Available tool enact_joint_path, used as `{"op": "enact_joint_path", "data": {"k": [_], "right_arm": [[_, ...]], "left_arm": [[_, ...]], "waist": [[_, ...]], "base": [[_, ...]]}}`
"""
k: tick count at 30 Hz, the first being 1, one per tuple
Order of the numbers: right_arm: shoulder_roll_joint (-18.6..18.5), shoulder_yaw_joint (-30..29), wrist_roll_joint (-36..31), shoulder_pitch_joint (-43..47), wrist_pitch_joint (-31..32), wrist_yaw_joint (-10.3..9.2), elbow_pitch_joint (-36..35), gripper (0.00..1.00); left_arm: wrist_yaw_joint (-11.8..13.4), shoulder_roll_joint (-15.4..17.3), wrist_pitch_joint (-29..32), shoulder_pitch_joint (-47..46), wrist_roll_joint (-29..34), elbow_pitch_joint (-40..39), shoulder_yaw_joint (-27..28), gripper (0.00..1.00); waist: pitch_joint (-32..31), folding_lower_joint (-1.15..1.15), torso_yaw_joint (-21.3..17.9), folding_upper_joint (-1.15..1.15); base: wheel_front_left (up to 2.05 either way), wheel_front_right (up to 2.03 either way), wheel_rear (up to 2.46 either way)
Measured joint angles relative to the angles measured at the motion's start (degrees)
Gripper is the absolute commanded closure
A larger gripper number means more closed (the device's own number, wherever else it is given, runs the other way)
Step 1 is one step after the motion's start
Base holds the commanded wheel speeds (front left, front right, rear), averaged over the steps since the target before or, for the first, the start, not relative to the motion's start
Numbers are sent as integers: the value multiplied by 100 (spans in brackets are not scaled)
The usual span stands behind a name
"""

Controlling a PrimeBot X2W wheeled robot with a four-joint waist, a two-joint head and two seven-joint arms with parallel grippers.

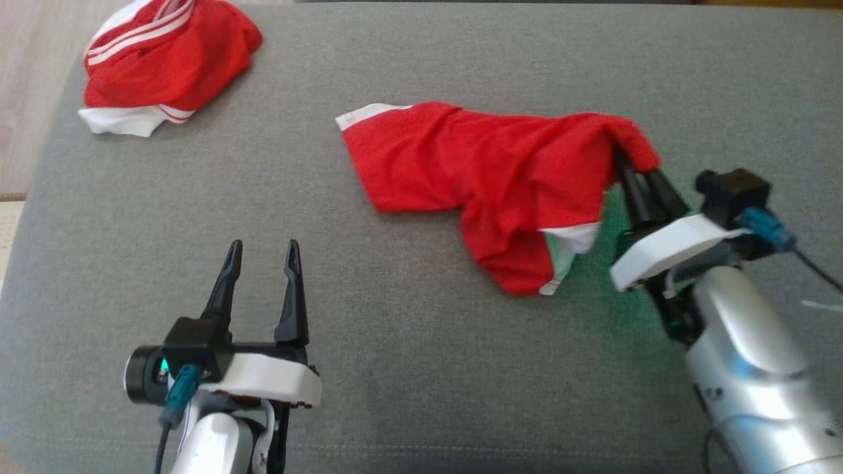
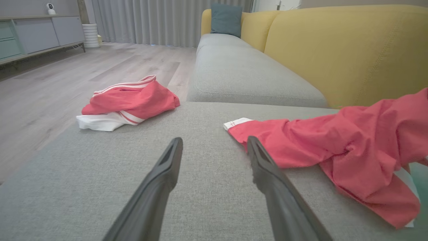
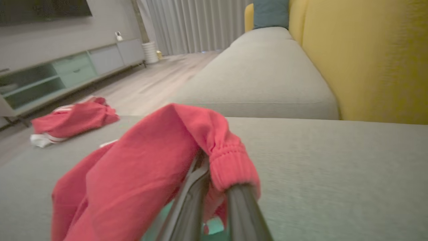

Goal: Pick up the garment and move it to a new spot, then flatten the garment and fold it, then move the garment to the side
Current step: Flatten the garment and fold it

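A home living room; yellow sofa (image 2: 334,50), curtains (image 2: 150,20), sideboard (image 2: 36,33).

There's the garment (image 1: 487,178), soft matt red knit cloth; sofa cushion (image 1: 408,368), coarse grey woven fabric; right forearm (image 1: 744,329), smooth glossy silver.

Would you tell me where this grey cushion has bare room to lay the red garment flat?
The widest bare stretch of cushion lies between the left hand and the right hand, nearer the robot than the held garment. Another strip runs between it and the far edge. Crowded: the far left corner, under the bunched garment.
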Motion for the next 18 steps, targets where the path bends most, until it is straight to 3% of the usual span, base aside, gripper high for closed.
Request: {"op": "enact_joint_path", "data": {"k": [13, 14, 15, 16, 18], "right_arm": [[-322, -1265, -1252, -265, 441, 0, 877, 100], [-322, -1336, -1338, -318, 432, 0, 950, 72], [-321, -1396, -1430, -379, 430, 0, 1036, 28], [-321, -1451, -1514, -416, 413, 0, 1102, 0], [-311, -1585, -1646, -448, 301, 0, 1160, 0]], "left_arm": [[-34, 0, 0, -113, 0, 10, -82, 0], [-34, 0, 0, -113, 0, 14, -86, 0], [-34, 0, 0, -114, 0, 21, -86, 0], [-33, 0, 0, -115, 0, 26, -85, 0], [-33, 0, 0, -115, 0, 45, -81, 0]], "waist": [[285, 0, -97, 0], [297, 0, -96, 0], [303, 0, -99, 0], [300, 0, -103, 0], [275, 0, -118, 0]], "base": [[0, 0, 0], [0, 0, 0], [0, 0, 0], [0, 0, 0], [0, 0, 0]]}}
